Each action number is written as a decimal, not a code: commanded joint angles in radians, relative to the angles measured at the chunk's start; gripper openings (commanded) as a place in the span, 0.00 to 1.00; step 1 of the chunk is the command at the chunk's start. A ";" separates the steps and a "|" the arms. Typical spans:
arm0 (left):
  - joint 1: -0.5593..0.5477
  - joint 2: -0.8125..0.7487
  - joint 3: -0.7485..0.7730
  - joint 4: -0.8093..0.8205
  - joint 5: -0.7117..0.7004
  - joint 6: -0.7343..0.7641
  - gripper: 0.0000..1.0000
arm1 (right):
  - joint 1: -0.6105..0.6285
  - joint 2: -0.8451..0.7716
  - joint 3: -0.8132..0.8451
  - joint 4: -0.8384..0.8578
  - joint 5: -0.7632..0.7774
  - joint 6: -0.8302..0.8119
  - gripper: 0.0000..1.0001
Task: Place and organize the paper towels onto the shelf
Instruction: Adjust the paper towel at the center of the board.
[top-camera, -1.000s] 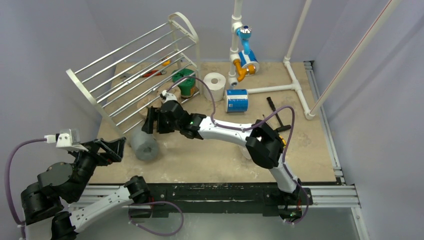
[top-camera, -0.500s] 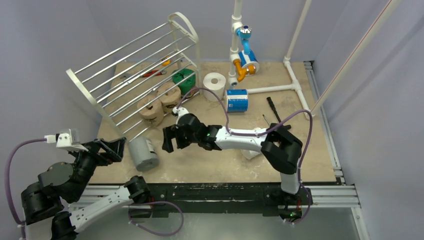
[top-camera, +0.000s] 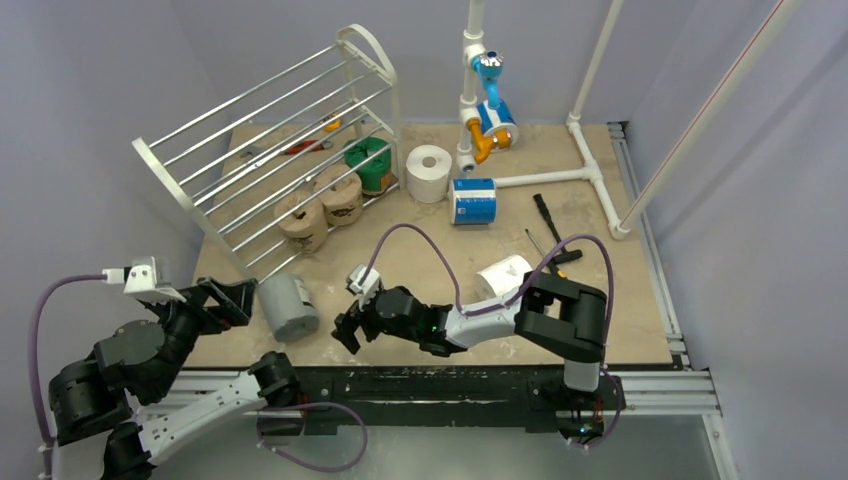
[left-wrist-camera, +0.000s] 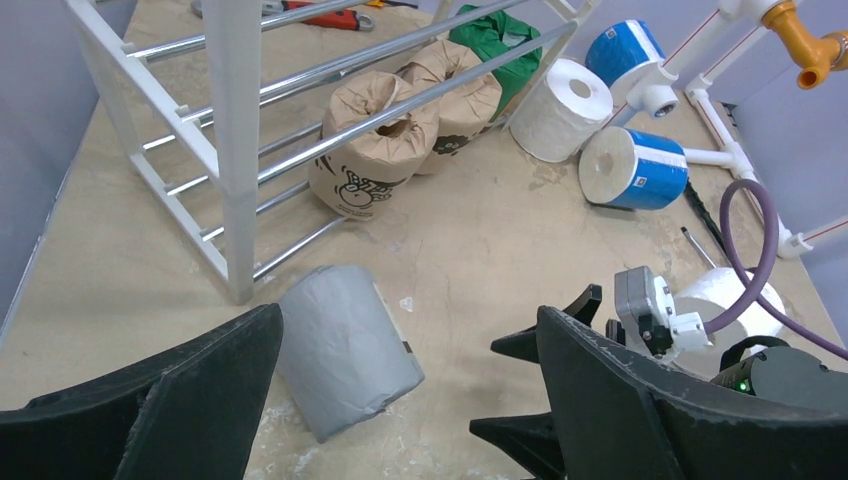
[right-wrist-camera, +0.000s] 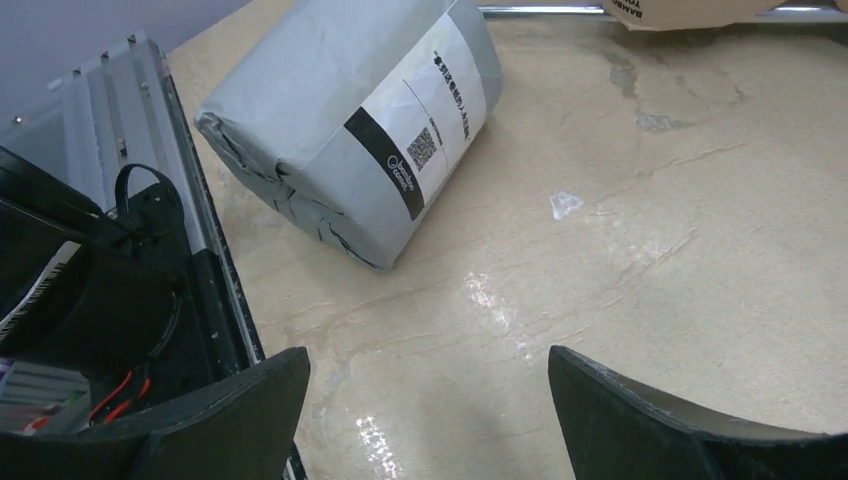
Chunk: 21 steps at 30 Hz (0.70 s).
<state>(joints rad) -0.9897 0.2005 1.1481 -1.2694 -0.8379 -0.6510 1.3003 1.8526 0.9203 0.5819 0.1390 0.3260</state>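
Note:
The white-framed shelf (top-camera: 270, 140) stands tilted at the far left, and also shows in the left wrist view (left-wrist-camera: 235, 150). Two tan rolls (top-camera: 303, 222) and a green roll (top-camera: 368, 163) sit under its rods on the table. A grey roll (top-camera: 288, 308) lies on its side by the shelf's near foot (left-wrist-camera: 345, 350) (right-wrist-camera: 350, 130). My left gripper (top-camera: 228, 300) (left-wrist-camera: 410, 400) is open and empty, just left of the grey roll. My right gripper (top-camera: 350, 325) (right-wrist-camera: 430, 400) is open and empty, low over the table right of the grey roll.
A white roll (top-camera: 430, 172) stands beside the shelf, and a blue-white roll (top-camera: 473, 200) lies on its side to the right of it. Another white roll (top-camera: 503, 275) lies by my right arm. A white pipe frame (top-camera: 585, 150) with blue and orange fittings stands at the back. Black tools (top-camera: 545, 215) lie at right.
My right arm has drawn back from the shelf toward the near edge, gripper open and empty. The tan rolls now show under the shelf. My left gripper has barely moved.

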 joint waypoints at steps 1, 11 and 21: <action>-0.003 0.028 0.027 -0.020 -0.009 -0.034 0.97 | 0.011 0.005 -0.015 0.317 -0.013 -0.109 0.89; -0.003 0.041 0.048 -0.033 -0.026 -0.027 0.97 | 0.058 0.138 0.121 0.344 0.057 -0.165 0.85; -0.003 0.005 0.050 -0.060 -0.022 -0.030 0.97 | 0.071 0.245 0.252 0.226 0.150 -0.143 0.83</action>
<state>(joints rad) -0.9897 0.2161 1.1759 -1.3182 -0.8459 -0.6712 1.3632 2.0834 1.1122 0.8368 0.2214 0.1898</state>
